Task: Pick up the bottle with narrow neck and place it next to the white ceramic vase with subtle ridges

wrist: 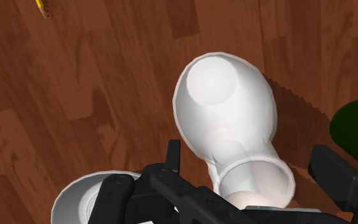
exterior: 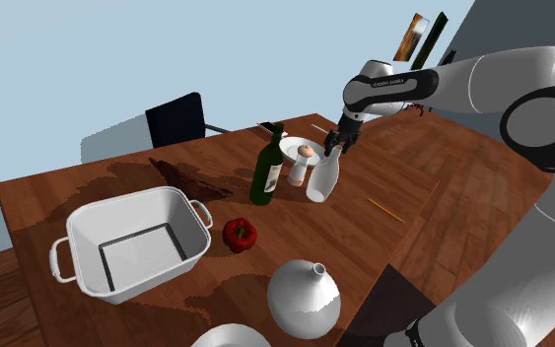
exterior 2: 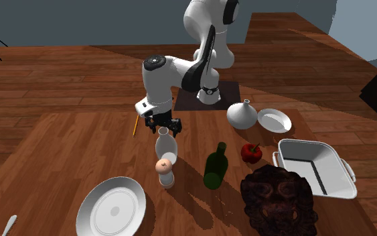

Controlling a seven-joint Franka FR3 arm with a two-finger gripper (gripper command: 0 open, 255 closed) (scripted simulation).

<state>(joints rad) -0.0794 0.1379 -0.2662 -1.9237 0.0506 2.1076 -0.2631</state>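
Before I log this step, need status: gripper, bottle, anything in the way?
Black gripper open astride the neck, not touching. White narrow-necked bottle standing on the wooden table. Dark green wine bottle and small white shaker close beside it.

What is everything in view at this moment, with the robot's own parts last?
white bottle: 1, white, mid-table
green bottle: 1, dark green, beside the shaker
shaker: 1, white with peach top, between the bottles
plate: 1, white, beyond the shaker
vase: 1, white, near the table edge
bowl: 1, white, beside the vase
tub: 1, white, shoulder view's left
pepper: 1, red, between tub and green bottle
pencil: 1, yellow, near the white bottle
carved mask: 1, dark brown, beside the tub
chair: 1, dark, behind the table
table: 1, brown wood, under everything
arm: 1, white, over the table
gripper: 1, black, open around the white bottle's neck
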